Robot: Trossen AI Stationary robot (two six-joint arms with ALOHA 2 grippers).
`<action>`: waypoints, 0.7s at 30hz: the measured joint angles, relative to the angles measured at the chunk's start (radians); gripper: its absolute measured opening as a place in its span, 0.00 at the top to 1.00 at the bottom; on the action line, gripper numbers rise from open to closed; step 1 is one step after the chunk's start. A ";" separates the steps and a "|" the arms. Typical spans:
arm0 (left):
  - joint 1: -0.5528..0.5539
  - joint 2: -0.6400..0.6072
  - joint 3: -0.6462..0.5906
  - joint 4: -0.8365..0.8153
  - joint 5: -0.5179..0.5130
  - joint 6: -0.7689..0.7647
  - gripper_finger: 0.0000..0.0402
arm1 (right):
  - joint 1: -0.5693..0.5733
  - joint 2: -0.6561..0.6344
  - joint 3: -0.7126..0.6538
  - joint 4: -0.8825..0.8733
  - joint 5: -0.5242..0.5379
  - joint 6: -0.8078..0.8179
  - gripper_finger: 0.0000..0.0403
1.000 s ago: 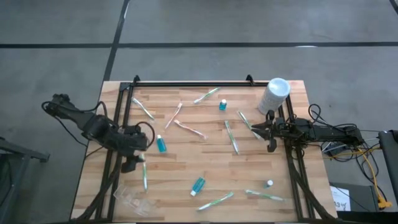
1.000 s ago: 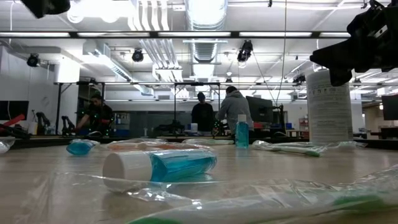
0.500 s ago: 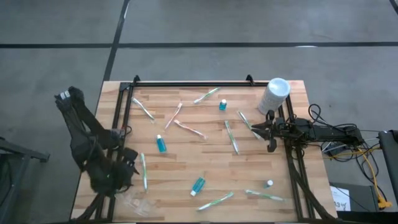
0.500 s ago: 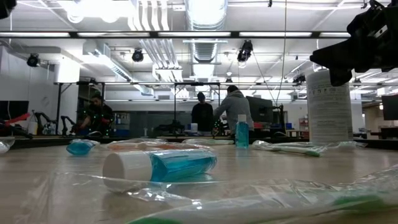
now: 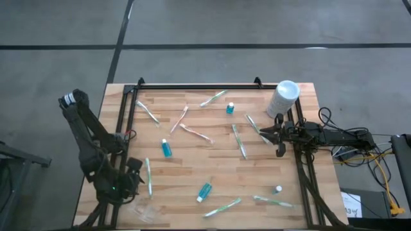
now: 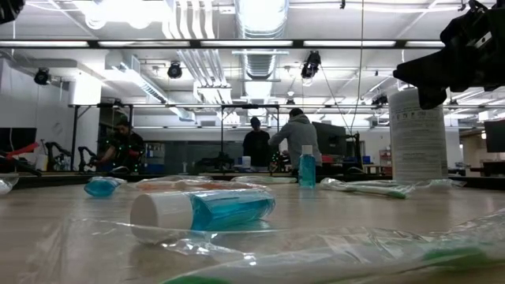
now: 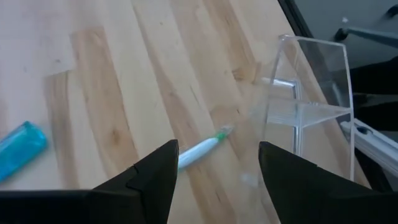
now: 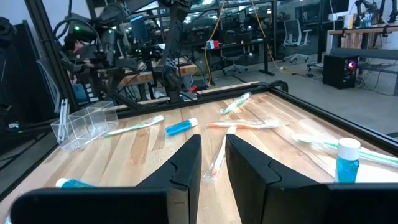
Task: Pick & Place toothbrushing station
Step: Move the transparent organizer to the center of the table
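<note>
Even overhead light, bright; high view sharp, shadows on the bench [image 5: 212,160] soft and short. Low view: ceiling lamps [image 6: 118,9] blown out with glare, near tube [image 6: 201,213] and wrapping blurred, far room in focus. Left wrist view soft, clear holder [image 7: 308,93] hazy. Right wrist view crisp, slight bending at edges.

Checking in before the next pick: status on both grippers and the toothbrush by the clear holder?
Left gripper open, empty, above toothbrush beside clear holder. Right gripper nearly closed, empty, parked at right edge. Nothing blocking.
</note>
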 joint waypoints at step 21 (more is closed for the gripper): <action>0.000 0.019 -0.166 0.217 0.118 -0.110 0.43 | 0.000 0.000 0.000 0.000 0.000 0.000 0.83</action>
